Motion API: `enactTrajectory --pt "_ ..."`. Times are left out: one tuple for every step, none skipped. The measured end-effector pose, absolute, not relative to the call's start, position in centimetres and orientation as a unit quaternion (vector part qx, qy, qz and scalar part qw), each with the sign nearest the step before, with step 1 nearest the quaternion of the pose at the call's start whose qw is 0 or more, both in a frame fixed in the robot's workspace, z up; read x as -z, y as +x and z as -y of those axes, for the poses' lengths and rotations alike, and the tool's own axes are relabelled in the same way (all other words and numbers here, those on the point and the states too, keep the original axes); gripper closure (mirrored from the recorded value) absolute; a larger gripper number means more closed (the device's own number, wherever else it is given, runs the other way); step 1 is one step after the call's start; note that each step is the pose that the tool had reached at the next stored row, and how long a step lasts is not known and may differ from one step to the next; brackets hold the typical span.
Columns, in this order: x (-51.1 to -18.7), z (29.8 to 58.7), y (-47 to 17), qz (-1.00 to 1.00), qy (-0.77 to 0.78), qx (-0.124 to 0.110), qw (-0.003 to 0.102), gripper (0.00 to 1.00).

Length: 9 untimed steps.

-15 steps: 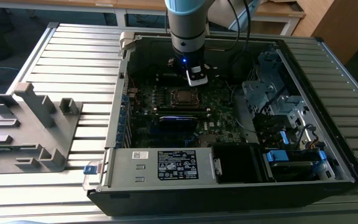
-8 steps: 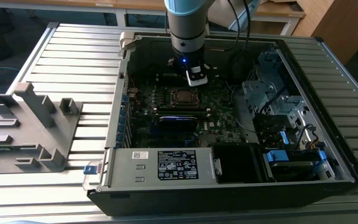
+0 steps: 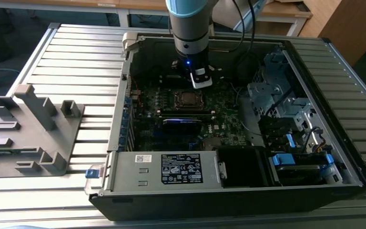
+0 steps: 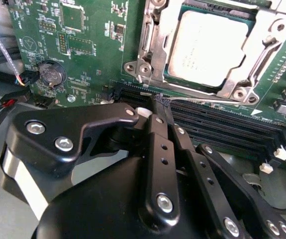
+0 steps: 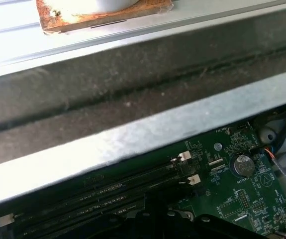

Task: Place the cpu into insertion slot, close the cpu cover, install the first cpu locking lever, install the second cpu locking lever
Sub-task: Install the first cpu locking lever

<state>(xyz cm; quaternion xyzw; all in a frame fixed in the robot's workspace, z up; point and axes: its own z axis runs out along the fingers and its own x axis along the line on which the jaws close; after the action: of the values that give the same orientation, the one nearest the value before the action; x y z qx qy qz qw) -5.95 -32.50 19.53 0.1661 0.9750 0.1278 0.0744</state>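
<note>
Fingers (image 4: 162,107) of the gripper (image 4: 158,101) press together, tips pinching a thin metal lever (image 4: 207,101) just beside the memory slots (image 4: 222,127). Beyond them the cpu (image 4: 210,47) lies seated in its socket with the cpu cover (image 4: 155,35) closed around it, inside the open computer case (image 3: 126,138) on the desk (image 3: 75,62).

A ribbed grey metal table (image 3: 75,62) fills most of the exterior view. At the upper edge stand wooden desks (image 3: 285,12) with white legs. A wooden cabinet (image 3: 351,28) is at upper right, above dark floor (image 3: 5,43) at upper left.
</note>
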Motion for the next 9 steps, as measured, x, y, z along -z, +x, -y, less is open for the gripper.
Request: enactTrajectory --pt "-19.51 32.50 -6.05 -0.975 0.165 -0.128 0.076 0.90" --pt "-19.48 32.50 -6.17 -0.975 0.165 -0.128 0.078 0.90" --pt "-19.44 32.50 -6.32 -0.975 0.165 -0.129 0.080 0.90" --pt "-19.42 32.50 -6.47 -0.974 0.164 -0.129 0.082 0.90" --pt "-19.41 32.49 -6.60 -0.974 0.164 -0.129 0.083 0.90" --pt "-19.40 32.49 -6.70 -0.974 0.164 -0.129 0.084 0.90" --pt "-19.39 32.49 -6.73 -0.974 0.164 -0.130 0.085 0.90" --pt "-19.39 32.49 -6.72 -0.974 0.164 -0.130 0.085 0.90" --pt "-19.38 32.49 -6.72 -0.974 0.163 -0.130 0.086 0.90"
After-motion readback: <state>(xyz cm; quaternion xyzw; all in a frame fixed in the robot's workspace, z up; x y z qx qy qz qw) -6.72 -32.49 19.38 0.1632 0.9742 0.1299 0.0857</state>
